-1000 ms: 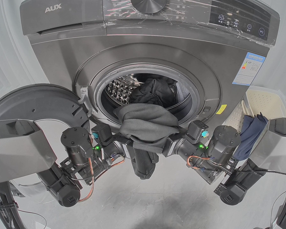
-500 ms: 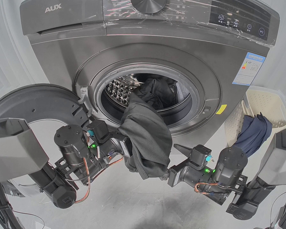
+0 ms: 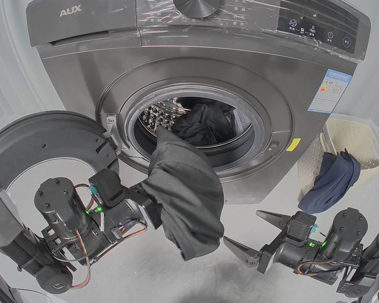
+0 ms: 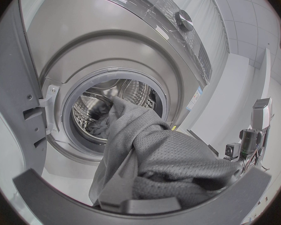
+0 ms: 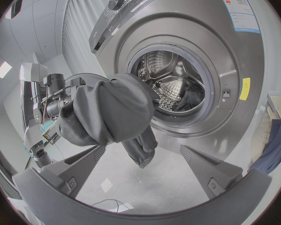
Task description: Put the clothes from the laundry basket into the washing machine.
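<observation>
A dark grey garment point(image 3: 185, 190) hangs in front of the washing machine point(image 3: 198, 64), just below its open drum point(image 3: 193, 123). The garment's upper end reaches the drum's rim. My left gripper point(image 3: 156, 209) is shut on the garment, its fingers hidden under the cloth point(image 4: 165, 150). Low at the right, my right gripper point(image 3: 244, 230) is open and holds nothing, a short way from the hanging cloth point(image 5: 115, 110). Black clothes point(image 3: 204, 125) lie inside the drum. A navy garment point(image 3: 332, 182) hangs over the rim of the cream laundry basket point(image 3: 358, 139).
The round door point(image 3: 50, 139) stands swung open at the left, close to my left arm. The basket stands on the floor against the machine's right side. Bare grey floor point(image 3: 240, 274) lies below both arms.
My right gripper let go of the grey garment, opened, and dropped back to the lower right. My left arm rose a little with the garment, which now hangs from it alone.
</observation>
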